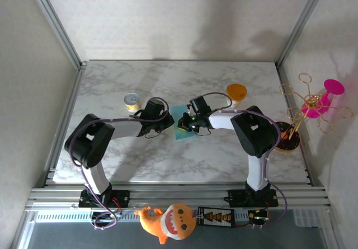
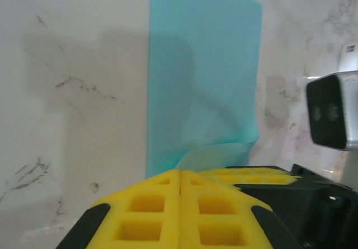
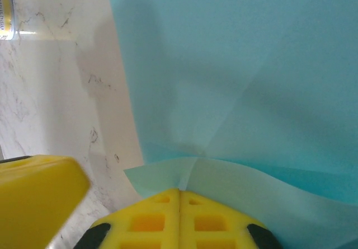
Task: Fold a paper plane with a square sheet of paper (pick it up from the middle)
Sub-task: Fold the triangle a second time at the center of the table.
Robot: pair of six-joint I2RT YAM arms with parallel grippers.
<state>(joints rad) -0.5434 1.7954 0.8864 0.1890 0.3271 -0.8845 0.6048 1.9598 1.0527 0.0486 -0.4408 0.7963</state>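
The square sheet of paper [image 1: 182, 130] is teal-blue and lies on the marble between both arms. In the right wrist view my right gripper [image 3: 180, 191] is shut on the sheet's [image 3: 240, 75] near edge. A pale strip of that edge is lifted, and creases fan out from the pinch. My left gripper [image 2: 180, 172] is shut, its yellow pads pressed together at the sheet's [image 2: 201, 81] near left corner. The lifted strip rises just behind them; whether they pinch paper does not show. Both grippers [image 1: 168, 123] [image 1: 189, 123] meet over the sheet. The sheet has no plane shape.
A small yellow can [image 1: 132, 100] stands back left. An orange cup [image 1: 236, 92] sits back right. A gold wire stand with a pink glass [image 1: 313, 106] is at the right edge. Metal frame posts border the table.
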